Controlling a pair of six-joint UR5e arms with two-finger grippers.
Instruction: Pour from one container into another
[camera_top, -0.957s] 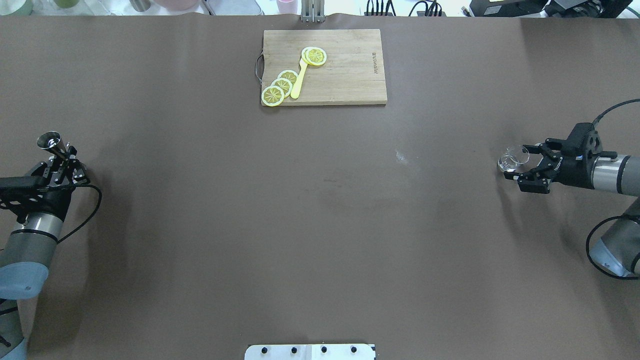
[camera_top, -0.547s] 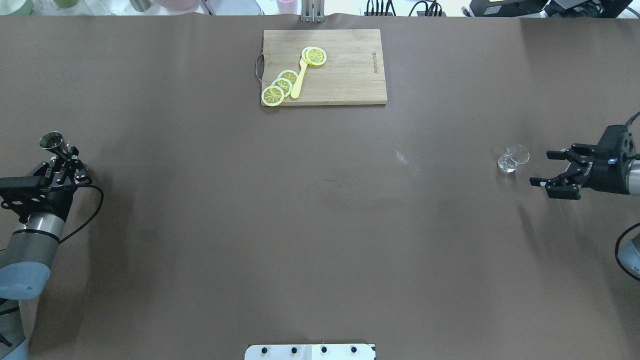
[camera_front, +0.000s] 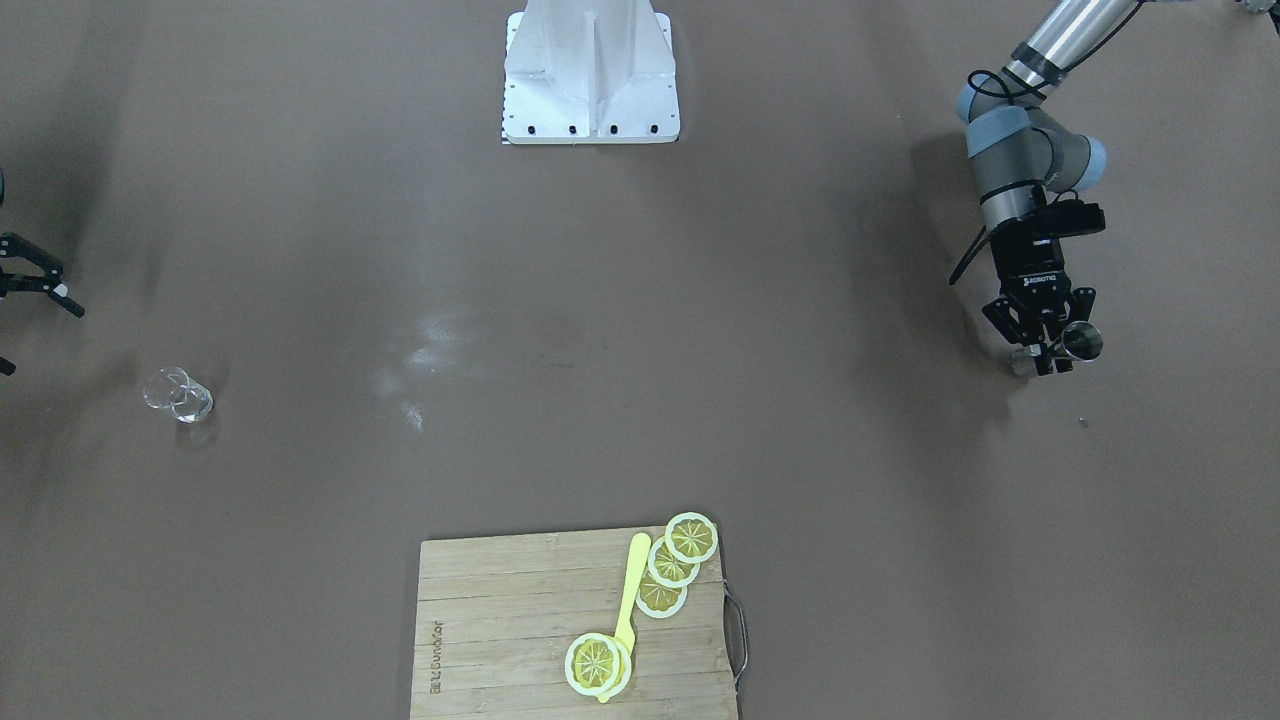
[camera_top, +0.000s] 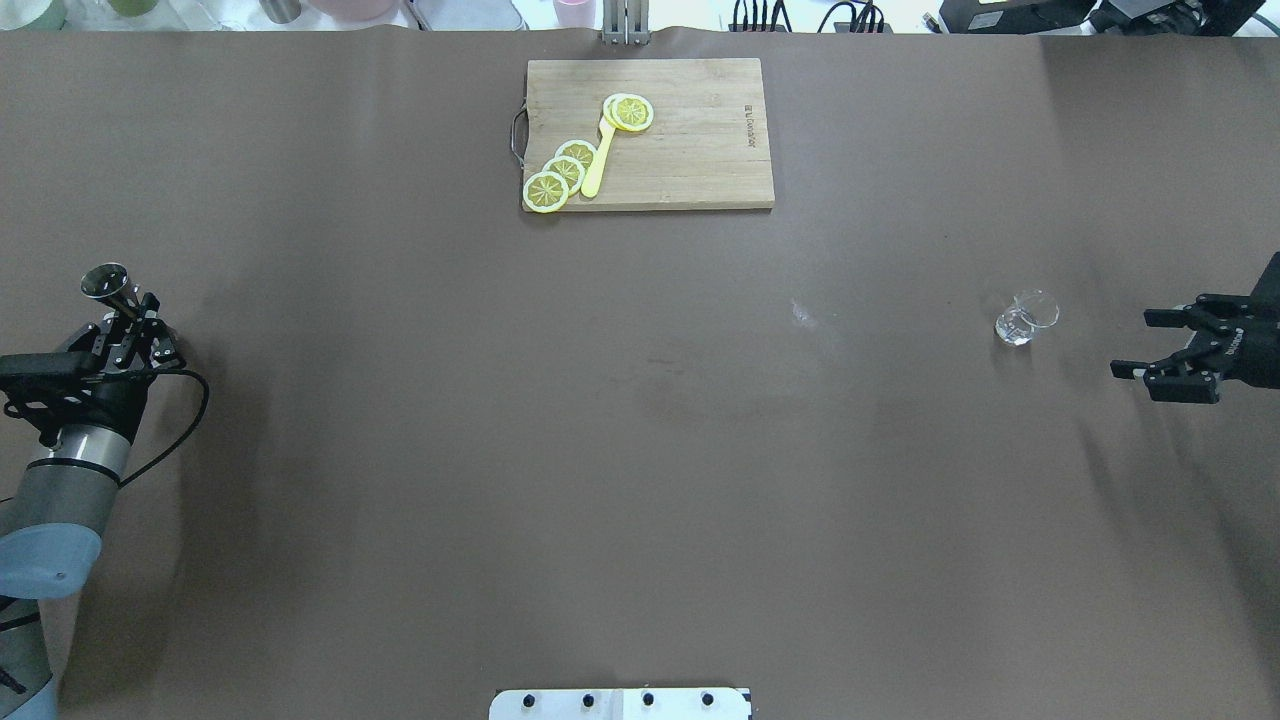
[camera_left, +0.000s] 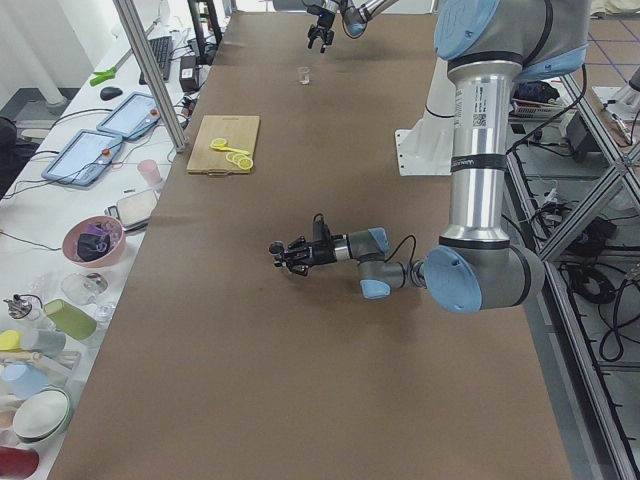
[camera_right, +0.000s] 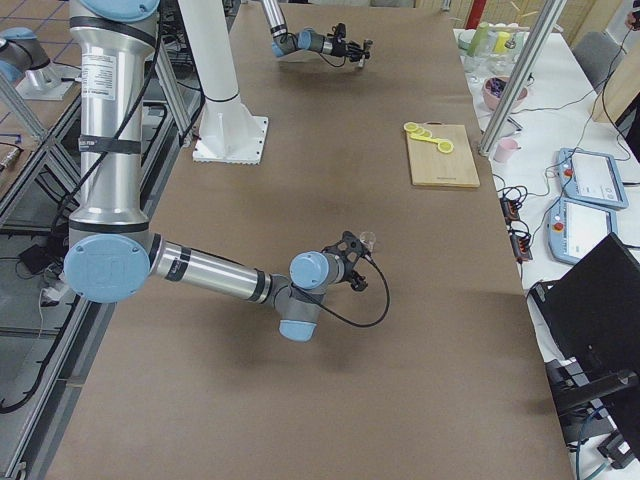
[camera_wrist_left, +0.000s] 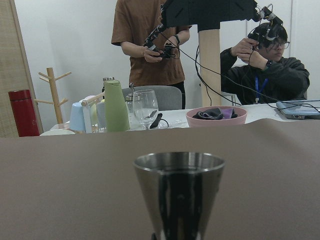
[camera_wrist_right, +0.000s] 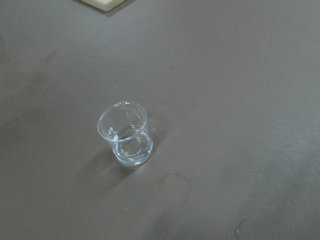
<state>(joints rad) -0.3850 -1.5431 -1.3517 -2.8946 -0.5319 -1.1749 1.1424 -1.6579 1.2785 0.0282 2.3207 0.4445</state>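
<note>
Left jaws clamped on jigger (camera_top: 108, 285), far left end of counter (camera_top: 640, 450). Right jaws spread wide, empty, near glass cup (camera_top: 1025, 318), which stands upright and unheld. Risk: the long carry across could slosh the jigger, and a bump could tip the cup.

Shiny steel jigger (camera_top: 104, 282) upright far left; clear glass cup (camera_top: 1026, 318) upright far right.

The left claw (camera_top: 128, 308) points away from the robot's base, with its wrist level and low over the counter (camera_top: 640, 450) and its fingers closed on the jigger (camera_top: 104, 281). The right claw (camera_top: 1135, 344) tilts steeply down, aimed inward toward the left claw, with its fingers spread wide apart.
</note>
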